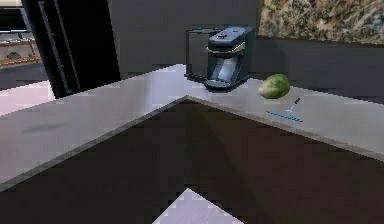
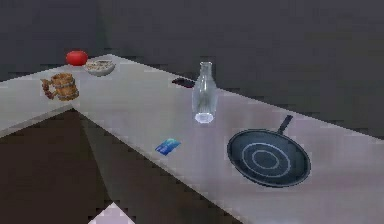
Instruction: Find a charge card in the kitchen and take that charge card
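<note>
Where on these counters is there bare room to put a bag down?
Forward view: the counter left of the coffee machine is bare; the fruit sits just right of it. Arm side view: a free patch lies between mug and bottle; it is crowded among bottle, blue card and pan.

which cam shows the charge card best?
Arm side view: the blue card lies flat near the counter edge. Forward view offers a thin blue sliver beside a green fruit; cannot tell what it is.
</note>
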### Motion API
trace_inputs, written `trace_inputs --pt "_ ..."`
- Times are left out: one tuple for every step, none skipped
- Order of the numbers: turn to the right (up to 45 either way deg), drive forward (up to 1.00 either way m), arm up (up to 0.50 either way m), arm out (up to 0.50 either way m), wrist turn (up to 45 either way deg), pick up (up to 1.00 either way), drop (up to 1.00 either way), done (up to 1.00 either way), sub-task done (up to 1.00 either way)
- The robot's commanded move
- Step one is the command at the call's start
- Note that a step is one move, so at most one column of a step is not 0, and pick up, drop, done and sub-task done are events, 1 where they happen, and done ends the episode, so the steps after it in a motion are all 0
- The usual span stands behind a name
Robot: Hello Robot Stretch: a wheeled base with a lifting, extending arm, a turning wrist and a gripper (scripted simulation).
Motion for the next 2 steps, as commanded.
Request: trace_inputs --pt "0.0 0.00 0.38 0.00 0.0 0.00 0.00 0.00 0.00" --pt "0.0 0.00 0.00 0.22 0.0 0.00 0.00 0.00 0.00"
